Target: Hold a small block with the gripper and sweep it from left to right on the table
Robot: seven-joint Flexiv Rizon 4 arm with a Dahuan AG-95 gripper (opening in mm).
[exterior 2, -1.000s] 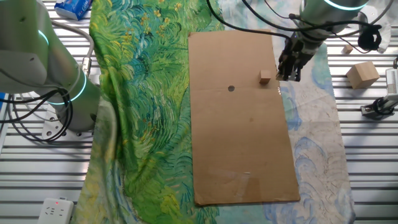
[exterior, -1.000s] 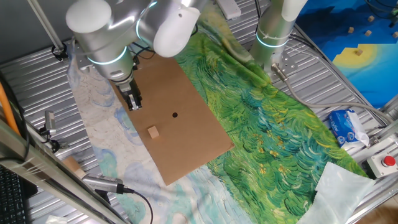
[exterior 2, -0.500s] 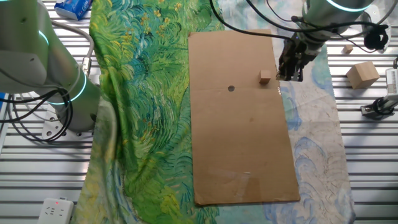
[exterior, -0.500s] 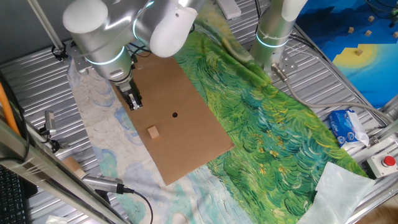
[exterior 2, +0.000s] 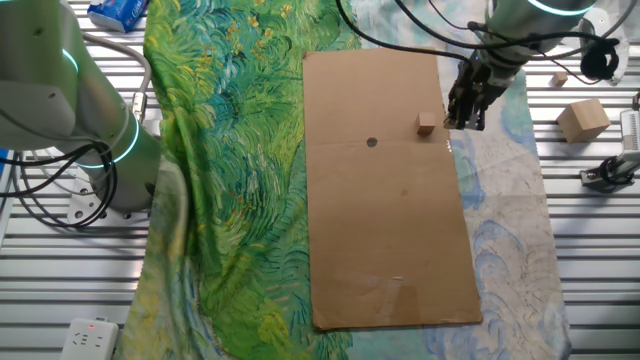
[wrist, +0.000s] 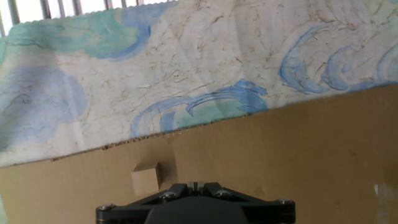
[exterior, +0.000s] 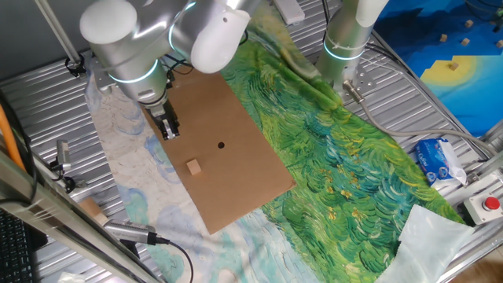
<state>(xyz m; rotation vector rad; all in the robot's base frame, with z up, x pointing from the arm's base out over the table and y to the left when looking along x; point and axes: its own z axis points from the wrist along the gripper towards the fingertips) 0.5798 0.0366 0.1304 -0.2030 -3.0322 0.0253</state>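
Plainly, the small block is a tiny light-tan wooden cube with bare faces, sitting free on the brown cardboard sheet near its edge, beside the pale-blue swirled cloth. Just next to it, apart from it, hangs the gripper, its black fingers drawn close together with nothing between them. From the hand view the cube lies left of the gripper's base on the cardboard sheet.
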